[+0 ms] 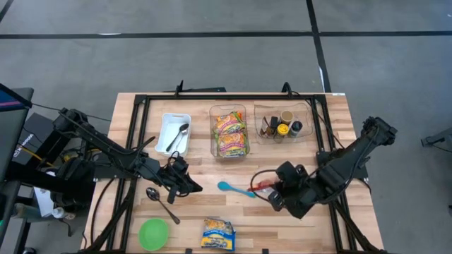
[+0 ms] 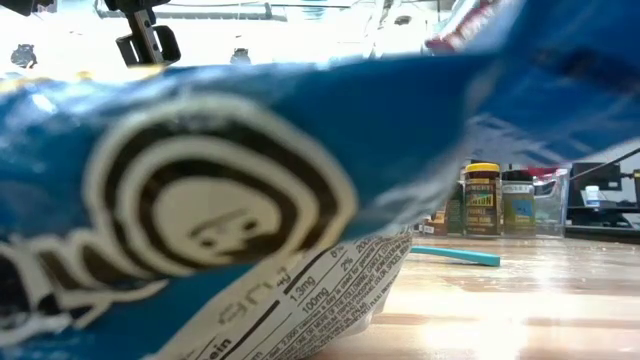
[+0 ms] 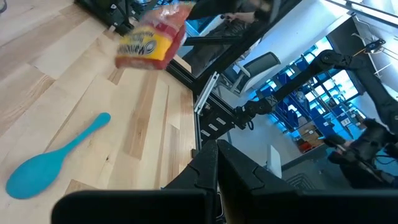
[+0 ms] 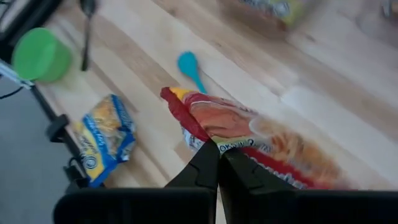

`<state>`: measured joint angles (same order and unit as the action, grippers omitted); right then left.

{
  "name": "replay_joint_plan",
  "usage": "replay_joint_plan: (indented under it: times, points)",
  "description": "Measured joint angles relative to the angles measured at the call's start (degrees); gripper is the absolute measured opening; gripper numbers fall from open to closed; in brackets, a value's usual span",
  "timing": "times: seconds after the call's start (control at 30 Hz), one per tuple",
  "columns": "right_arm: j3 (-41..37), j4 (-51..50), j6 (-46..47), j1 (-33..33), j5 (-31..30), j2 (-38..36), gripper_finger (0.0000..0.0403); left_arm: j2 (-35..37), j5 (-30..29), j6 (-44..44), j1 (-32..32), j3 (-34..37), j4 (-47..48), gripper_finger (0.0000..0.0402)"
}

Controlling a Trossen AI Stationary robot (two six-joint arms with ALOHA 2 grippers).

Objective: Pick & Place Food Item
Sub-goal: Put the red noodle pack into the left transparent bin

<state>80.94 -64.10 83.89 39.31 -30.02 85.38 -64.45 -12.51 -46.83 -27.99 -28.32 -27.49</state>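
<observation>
We judge the crinkly red-and-orange noodle packet, pinched only at its edge by our clenched right gripper above the table by the turquoise plastic spoon, could slip free. Left gripper waits clenched, empty. The clear plastic bin holds similar packets; another clear tub holds jars; the white tray a metal spoon

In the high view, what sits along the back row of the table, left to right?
White tray holding a metal spoon → clear bin of noodle packets → clear bin of jars.
</observation>
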Motion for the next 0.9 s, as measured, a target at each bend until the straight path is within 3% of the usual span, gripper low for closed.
replay_joint_plan:
  times: [0.27, 0.9]
  points:
    - [6.8, 0.0, -13.3, -5.6, 0.9, 0.0, 0.0, 0.0, 0.0, 0.0, 0.0, 0.0, 0.0, 0.0]
    - [16.2, 1.4, -35.9, -28.1, 9.5, 0.0, 0.0, 0.0, 0.3, 0.0, 0.0, 0.0, 0.0, 0.0]
